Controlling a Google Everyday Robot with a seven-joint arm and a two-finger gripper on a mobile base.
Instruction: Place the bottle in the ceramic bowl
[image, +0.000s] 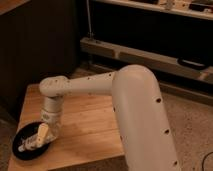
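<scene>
The bottle (29, 145) is seen lying w/ long axis slanting down-left from the gripper (44, 134) into the ceramic bowl (22, 134) (jaw state, and any grip, can't be told).

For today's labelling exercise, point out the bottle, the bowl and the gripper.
bottle (25, 146), camera view, its white body over the bowl.
bowl (19, 154), camera view, its black left rim.
gripper (42, 136), camera view, fingertips over the bowl.

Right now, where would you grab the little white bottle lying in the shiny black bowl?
Around its middle, from above: the small white bottle lies tilted on its side in the glossy black ceramic bowl, and the gripper already hangs right over it.
</scene>
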